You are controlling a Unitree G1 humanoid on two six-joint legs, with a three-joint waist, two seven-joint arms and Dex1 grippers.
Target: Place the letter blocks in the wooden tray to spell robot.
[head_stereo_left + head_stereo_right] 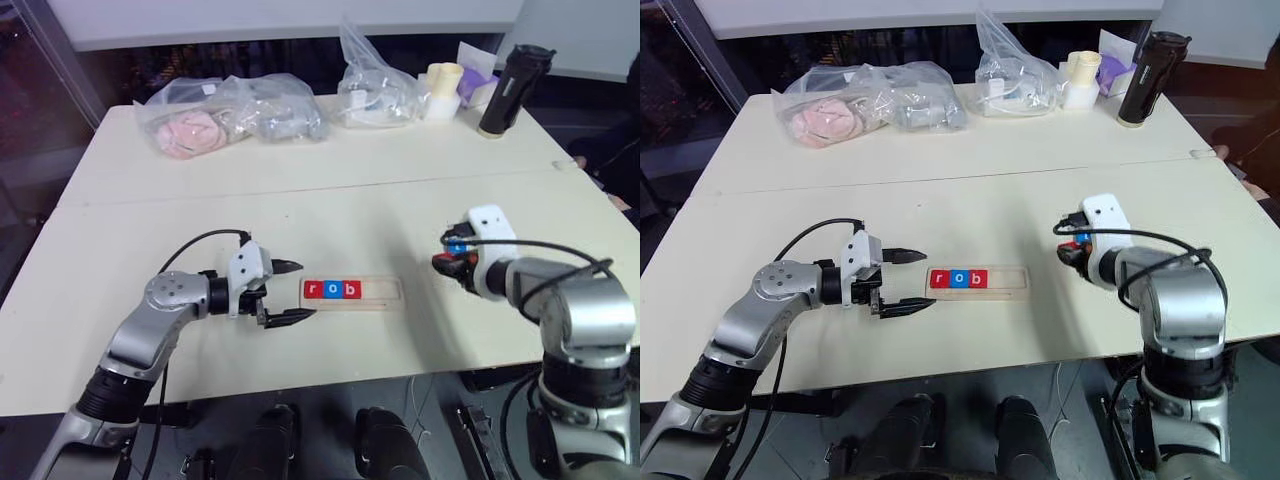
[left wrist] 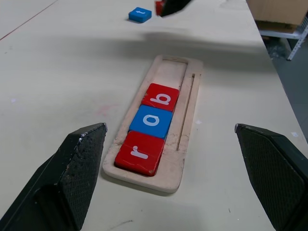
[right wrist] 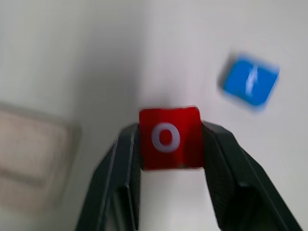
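First, in the left eye view, you see the wooden tray (image 1: 353, 292) lying flat on the pale table (image 1: 330, 190), between the two arms. Three letter blocks sit in its left end, touching in a row: red "r" (image 1: 313, 290), blue "o" (image 1: 331, 290), red "b" (image 1: 349, 290). The tray's right part is bare. The left gripper (image 1: 293, 291) rests just beside the tray's left end with its fingers spread wide, holding nothing. The right gripper (image 1: 447, 264) is to the right of the tray, apart from it. Clear plastic bags (image 1: 235, 115) and a black bottle (image 1: 512, 88) stand at the far edge.

Next, the left wrist view looks along the tray's length: r, o, b lie nearest, and a blue "t" block (image 2: 139, 14) lies on the table beyond the tray's far end, well apart from it.

Finally, the right wrist view shows the right gripper clamped on a red "o" block (image 3: 169, 137), one finger on each side edge, letter facing the camera. The blue "t" block lies on the table beyond it.
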